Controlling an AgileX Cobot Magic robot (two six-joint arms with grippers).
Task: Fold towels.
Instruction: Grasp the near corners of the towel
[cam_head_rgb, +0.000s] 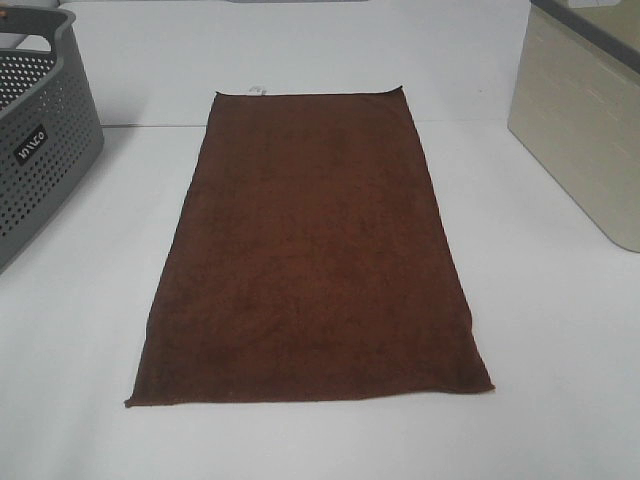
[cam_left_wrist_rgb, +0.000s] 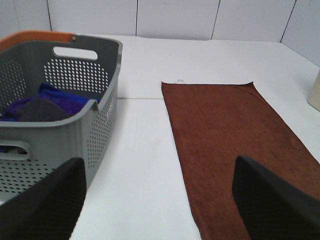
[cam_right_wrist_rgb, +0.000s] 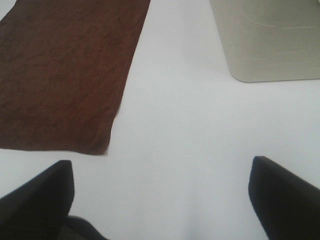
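Observation:
A dark reddish-brown towel (cam_head_rgb: 312, 250) lies flat and unfolded in the middle of the white table, long side running front to back. A small white tag (cam_head_rgb: 257, 91) sticks out at its far left corner. The towel also shows in the left wrist view (cam_left_wrist_rgb: 235, 135) and the right wrist view (cam_right_wrist_rgb: 65, 70). My left gripper (cam_left_wrist_rgb: 160, 200) is open and empty, above the table near the towel's left edge. My right gripper (cam_right_wrist_rgb: 160, 195) is open and empty, above bare table beside the towel's near right corner. Neither gripper shows in the exterior high view.
A grey perforated basket (cam_head_rgb: 35, 150) stands at the left; in the left wrist view its wall (cam_left_wrist_rgb: 75, 75) holds blue and purple cloth (cam_left_wrist_rgb: 45, 105). A beige bin (cam_head_rgb: 590, 130) stands at the right, also in the right wrist view (cam_right_wrist_rgb: 270, 40).

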